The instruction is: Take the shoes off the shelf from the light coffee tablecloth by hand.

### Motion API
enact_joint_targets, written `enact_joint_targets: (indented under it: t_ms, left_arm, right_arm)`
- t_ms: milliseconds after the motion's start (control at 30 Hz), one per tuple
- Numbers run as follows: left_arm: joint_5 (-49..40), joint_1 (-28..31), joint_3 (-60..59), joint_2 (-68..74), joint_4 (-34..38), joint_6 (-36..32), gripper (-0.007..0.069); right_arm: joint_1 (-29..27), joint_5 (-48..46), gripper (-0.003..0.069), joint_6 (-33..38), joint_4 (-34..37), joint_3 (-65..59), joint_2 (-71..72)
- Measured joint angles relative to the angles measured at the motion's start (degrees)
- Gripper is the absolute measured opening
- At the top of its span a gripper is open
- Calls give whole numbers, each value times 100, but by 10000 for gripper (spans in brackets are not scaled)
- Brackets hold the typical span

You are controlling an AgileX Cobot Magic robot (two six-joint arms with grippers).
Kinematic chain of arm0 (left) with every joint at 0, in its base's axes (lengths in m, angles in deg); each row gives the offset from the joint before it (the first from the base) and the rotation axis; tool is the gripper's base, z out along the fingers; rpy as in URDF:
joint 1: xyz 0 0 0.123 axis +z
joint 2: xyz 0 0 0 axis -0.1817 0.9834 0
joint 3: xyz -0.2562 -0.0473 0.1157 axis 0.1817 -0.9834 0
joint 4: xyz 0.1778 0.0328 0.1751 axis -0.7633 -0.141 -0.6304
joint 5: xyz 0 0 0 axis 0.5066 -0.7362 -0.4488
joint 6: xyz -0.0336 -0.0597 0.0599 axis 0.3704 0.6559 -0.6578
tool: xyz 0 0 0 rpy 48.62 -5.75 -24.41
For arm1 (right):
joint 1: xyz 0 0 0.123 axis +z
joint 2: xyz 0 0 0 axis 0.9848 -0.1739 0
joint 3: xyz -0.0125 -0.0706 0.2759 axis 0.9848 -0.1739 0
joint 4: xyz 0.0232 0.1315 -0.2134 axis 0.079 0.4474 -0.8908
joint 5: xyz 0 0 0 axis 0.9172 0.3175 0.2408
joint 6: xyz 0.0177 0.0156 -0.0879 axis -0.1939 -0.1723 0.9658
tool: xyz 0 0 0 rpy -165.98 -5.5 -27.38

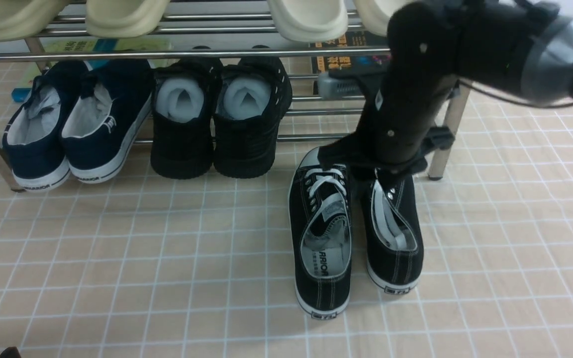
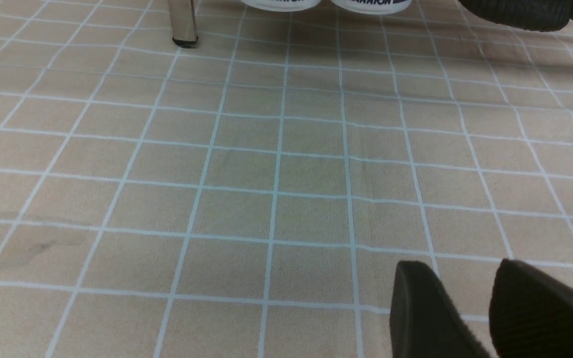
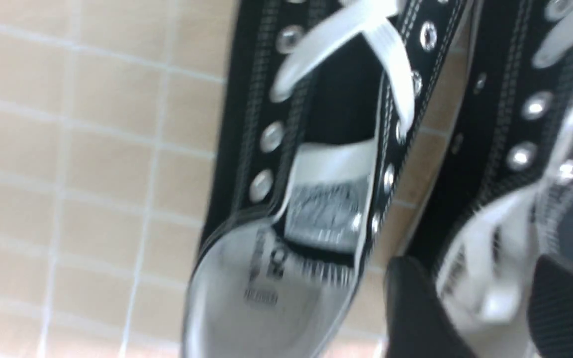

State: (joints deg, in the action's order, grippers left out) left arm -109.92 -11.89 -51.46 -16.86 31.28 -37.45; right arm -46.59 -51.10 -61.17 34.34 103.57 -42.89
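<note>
On the light coffee tablecloth [image 1: 167, 258], just in front of the shelf [image 1: 167, 53], the shoes [image 1: 322, 219] stand side by side with heels toward the robot and toes near the lower rail, so they are already off the rack and, by the look of it, the job is close to done. Over the right-hand shoe of the pair hangs the right gripper [image 3: 495, 298], its jaws parted with the white lace and tongue lying loosely between them, pinching nothing; that pose suits a release, with the shoe resting on its own sole. Low over bare cloth the left gripper [image 2: 470, 283] waits well apart from the pair, jaws slightly parted and empty, probably kept clear of the other arm. Counted: two black canvas sneakers on the cloth; on the lower tier two navy slip-ons [image 1: 102, 124] and two all-black shoes [image 1: 182, 139] stuffed with white paper; on the upper tier four cream slippers [image 1: 306, 20], each only partly in view
</note>
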Motion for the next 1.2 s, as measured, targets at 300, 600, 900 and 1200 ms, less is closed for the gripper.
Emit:
enact_joint_targets:
  t_ms: [300,600,900,1200]
  left_arm:
    - [0,0,0,0,0,0,239]
    - [0,0,0,0,0,0,240]
    - [0,0,0,0,0,0,240]
    - [0,0,0,0,0,0,240]
  right_arm:
    - [0,-257,-16,994,107,540,1109]
    - [0,-314,-16,1357,86,-632,3369]
    - [0,1471,-15,1410,103,-3778,6205]
    - [0,5491,-13,1414,103,-7191,7555]
